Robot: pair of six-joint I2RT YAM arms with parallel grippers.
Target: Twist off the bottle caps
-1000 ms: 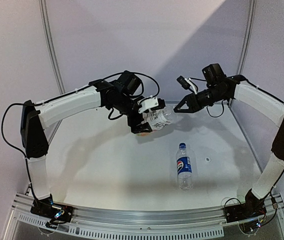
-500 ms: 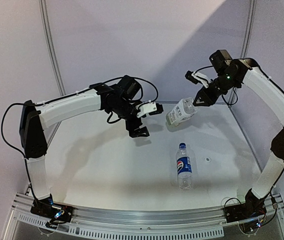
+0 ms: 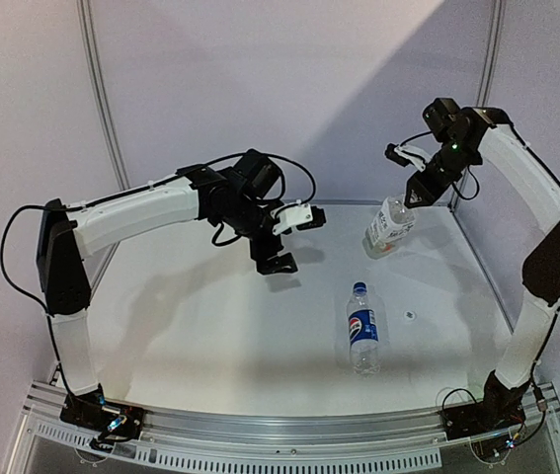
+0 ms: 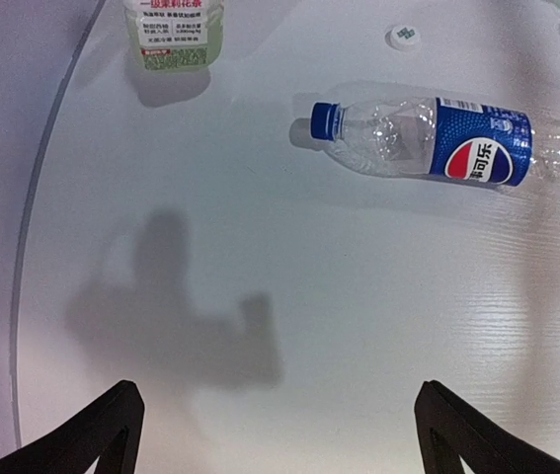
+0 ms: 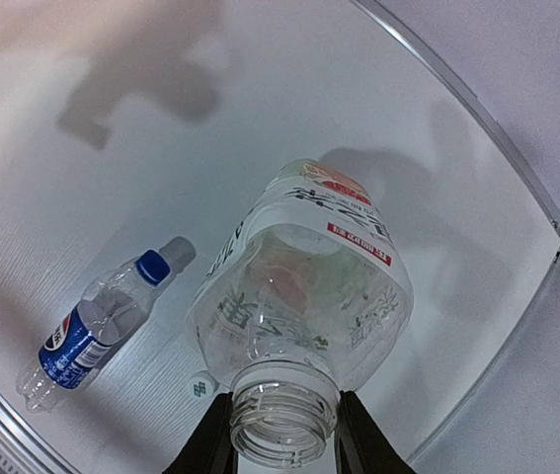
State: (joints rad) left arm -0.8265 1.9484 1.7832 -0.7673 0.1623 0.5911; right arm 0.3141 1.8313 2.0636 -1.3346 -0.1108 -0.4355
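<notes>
Hanging by its bare neck from the clamped right fingers [image 5: 208, 449], the wide bottle [image 5: 299, 286] is uncapped, while the slim bottle [image 4: 438, 148] lies crosswise on the bench [image 4: 260, 296] ahead of the empty, wide-spread left fingers [image 4: 97, 434], blue cap [image 4: 325, 119] on, nearer that arm.

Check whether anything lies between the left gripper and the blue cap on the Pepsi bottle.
Nothing visible. Only bare table lies between the open left gripper and the blue cap on the lying Pepsi bottle; the loose white cap sits well aside.
</notes>
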